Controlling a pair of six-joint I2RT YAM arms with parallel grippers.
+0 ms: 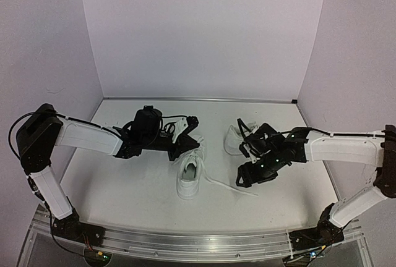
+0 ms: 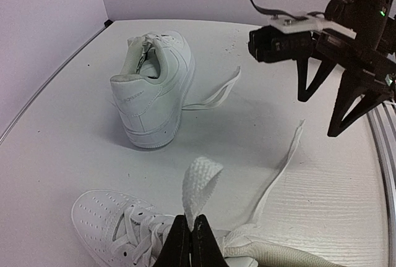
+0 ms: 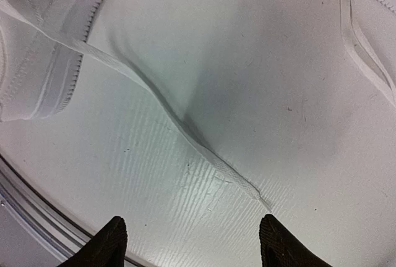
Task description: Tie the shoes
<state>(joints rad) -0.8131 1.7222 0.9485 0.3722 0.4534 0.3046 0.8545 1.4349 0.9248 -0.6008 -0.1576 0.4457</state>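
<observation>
My left gripper (image 2: 190,242) is pinched tight on a flat white lace (image 2: 199,183) of the nearer shoe (image 1: 190,174), which lies mid-table with its perforated toe to the left of my tips in the left wrist view. The second shoe (image 1: 234,138) stands upright at about two o'clock from the first, well apart from it, its own lace trailing on the table. My right gripper (image 1: 247,177), at three o'clock from the nearer shoe, has its fingers spread wide and holds nothing; a loose lace (image 3: 185,134) ends on the surface between them, though I cannot tell whether my tips touch down. The table (image 1: 124,186) is white with a faint grain, edged by a metal rail (image 1: 185,242) at six o'clock, and plain pale walls (image 1: 198,32) close in three sides.
</observation>
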